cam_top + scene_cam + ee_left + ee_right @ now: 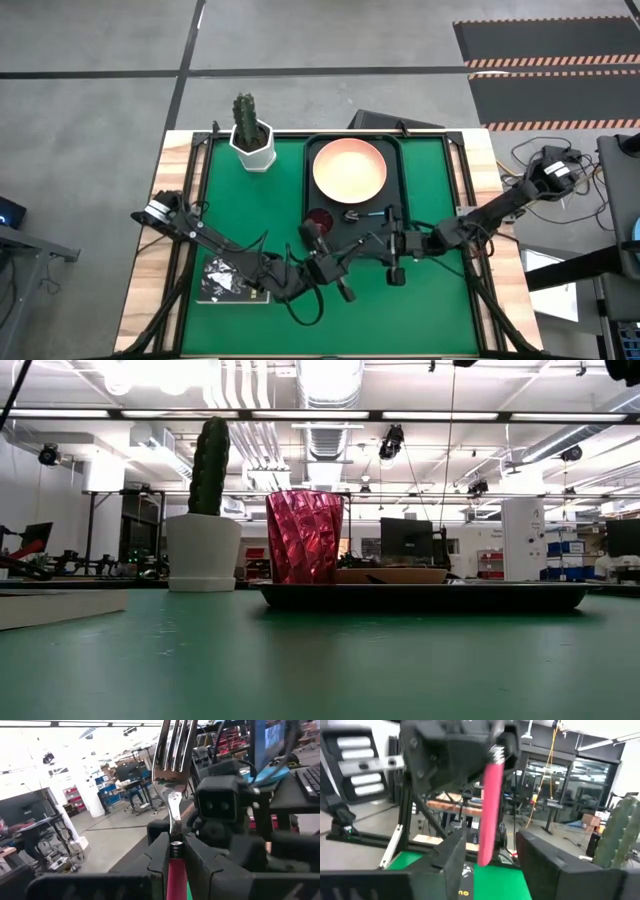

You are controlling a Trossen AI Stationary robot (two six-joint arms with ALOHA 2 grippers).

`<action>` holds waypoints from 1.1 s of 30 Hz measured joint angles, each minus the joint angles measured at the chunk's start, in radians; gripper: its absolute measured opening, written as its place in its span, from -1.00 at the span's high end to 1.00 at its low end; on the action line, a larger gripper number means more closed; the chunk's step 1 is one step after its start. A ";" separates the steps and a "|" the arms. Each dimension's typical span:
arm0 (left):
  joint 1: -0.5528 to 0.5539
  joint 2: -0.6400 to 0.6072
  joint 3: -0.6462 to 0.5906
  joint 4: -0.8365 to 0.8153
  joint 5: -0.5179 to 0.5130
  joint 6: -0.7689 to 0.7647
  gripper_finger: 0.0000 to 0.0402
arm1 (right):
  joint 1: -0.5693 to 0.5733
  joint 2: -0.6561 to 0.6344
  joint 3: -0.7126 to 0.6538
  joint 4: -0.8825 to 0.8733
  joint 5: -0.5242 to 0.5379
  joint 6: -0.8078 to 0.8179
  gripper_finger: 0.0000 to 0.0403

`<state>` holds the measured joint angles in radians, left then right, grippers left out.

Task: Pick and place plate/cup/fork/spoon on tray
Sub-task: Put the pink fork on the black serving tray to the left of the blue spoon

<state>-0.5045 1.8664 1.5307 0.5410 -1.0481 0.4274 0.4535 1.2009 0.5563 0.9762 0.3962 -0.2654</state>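
Observation:
The fork (172,765), silver tines up and pink-red handle (490,805) down, is in the air near the tray's near edge, with my left gripper (175,847) (345,262) shut on it. My right gripper (490,852) (388,250) faces it, open, its fingers on either side of the handle's lower end with a gap on each side. The peach plate (349,168), the dark red cup (320,218) (303,536) and the blue-handled spoon (372,213) rest on the dark tray (396,150) (420,596). My left gripper pinches the fork between its two fingers at the top of the pink-red handle, where it meets the metal neck (173,854). The fingers come at it about level and lie across the fork. The fork stands nearly upright, tines up, handle hanging below the fingers, clear of the table.
A white pot with a cactus (251,138) (203,550) stands at the far left of the green mat. A small black book (228,280) lies near the left arm. Bare green mat (430,300) stretches along the near side.

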 joint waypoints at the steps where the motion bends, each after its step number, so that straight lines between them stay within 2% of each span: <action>1: 0.002 0.000 0.000 0.001 0.001 -0.002 0.87 | 0.000 0.013 0.009 -0.004 -0.002 -0.002 0.18; 5: 0.010 0.000 0.000 0.000 0.033 -0.012 0.87 | 0.000 0.068 0.058 0.001 0.016 -0.025 0.08; 10: 0.010 0.000 0.000 0.001 0.067 -0.051 0.87 | -0.003 0.113 0.111 0.000 0.067 -0.079 0.10; 14: 0.012 0.000 0.000 -0.003 0.063 -0.054 0.87 | -0.001 0.133 0.137 0.000 0.123 -0.094 0.33; 19: 0.012 0.001 0.000 -0.019 0.033 -0.054 0.87 | 0.000 0.135 0.140 -0.031 0.155 -0.091 0.85; 23: -0.001 0.002 0.000 -0.027 -0.057 -0.082 0.87 | 0.000 0.076 0.140 -0.177 0.140 0.000 0.91; 28: -0.008 0.003 0.000 -0.036 -0.070 -0.085 0.84 | -0.001 -0.003 0.140 -0.333 0.109 0.093 0.92; 33: -0.016 0.001 0.000 -0.086 -0.090 -0.108 0.69 | -0.006 -0.085 0.140 -0.499 0.041 0.207 0.92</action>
<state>-0.5205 1.8675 1.5307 0.4554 -1.1377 0.3192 0.4477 1.1161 0.6964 0.4771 0.4372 -0.0584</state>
